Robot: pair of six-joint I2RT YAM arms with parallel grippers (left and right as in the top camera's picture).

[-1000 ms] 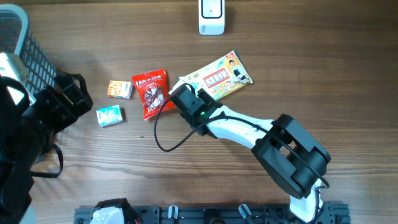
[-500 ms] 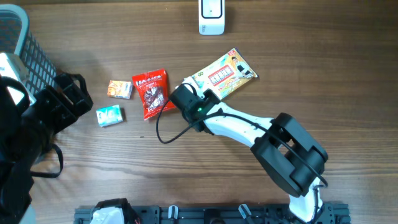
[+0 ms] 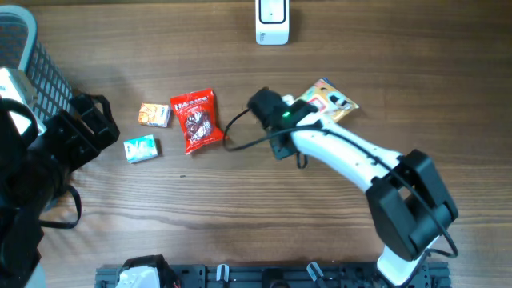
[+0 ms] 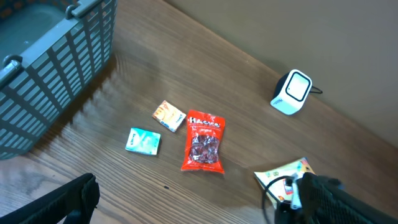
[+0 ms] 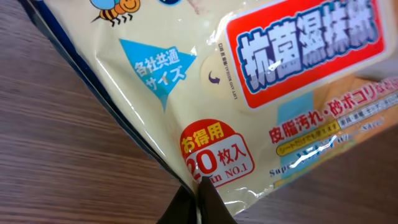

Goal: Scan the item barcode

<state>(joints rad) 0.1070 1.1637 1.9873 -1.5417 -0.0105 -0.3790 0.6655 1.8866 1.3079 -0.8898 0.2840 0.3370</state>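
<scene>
Your right arm is the one on the job. Your right gripper is clamped on the near corner of the wipes packet. From the fingers, the packet's long axis runs away on a diagonal, outward and to your right. It looks lifted just off the wood, though the overhead view is too flat to be sure. The scanner sits farther out from those fingers and a little to their left, well apart from them. The packet must therefore swing that way, long axis turned toward the scanner's window. The printed front faces up and no barcode shows, so it is probably on the underside.

Your left gripper hangs spread wide and empty, far to the left of the packet and near the basket.

- **Table**: brown wood with a lengthwise grain.
- **Basket:** rigid grey slatted plastic.
- **Packet:** flat, glossy, crinkling film that will flex from a corner hold.
- **Scanner:** a smooth white block with rounded edges.
- **Red snack bag**: a shiny pillow pouch.
- **Orange box** and **teal box**: small, stiff card.
</scene>
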